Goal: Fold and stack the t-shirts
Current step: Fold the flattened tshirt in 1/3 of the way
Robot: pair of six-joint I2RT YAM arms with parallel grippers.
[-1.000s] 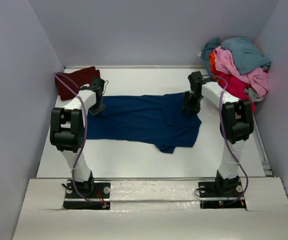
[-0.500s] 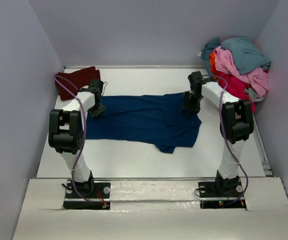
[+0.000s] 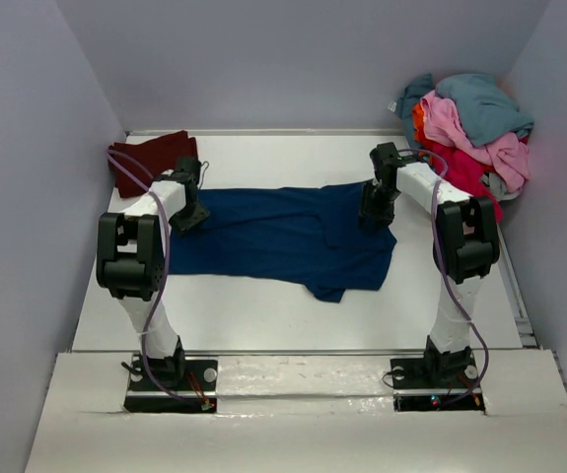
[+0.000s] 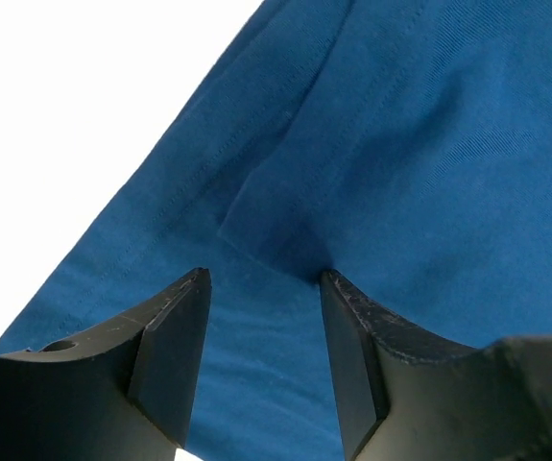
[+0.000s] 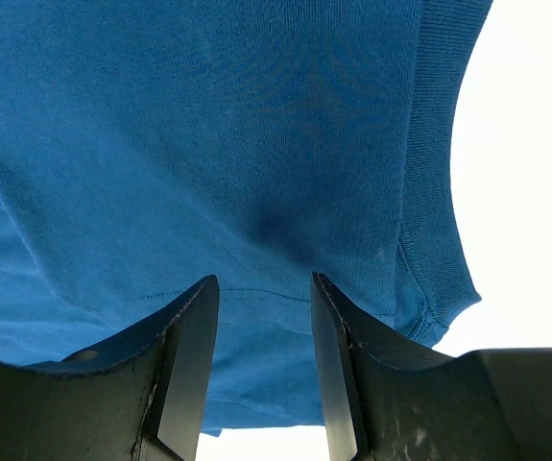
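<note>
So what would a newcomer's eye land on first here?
The navy blue t-shirt spread across the middle of the table, with the left end effector and right end effector low over its two ends, jaws apart. Next, the bright heap of t-shirts in the far right corner, and a dark maroon t-shirt at the far left.

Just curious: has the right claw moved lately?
No. The right gripper stays put over the blue t-shirt, equally far from the table's back edge.
</note>
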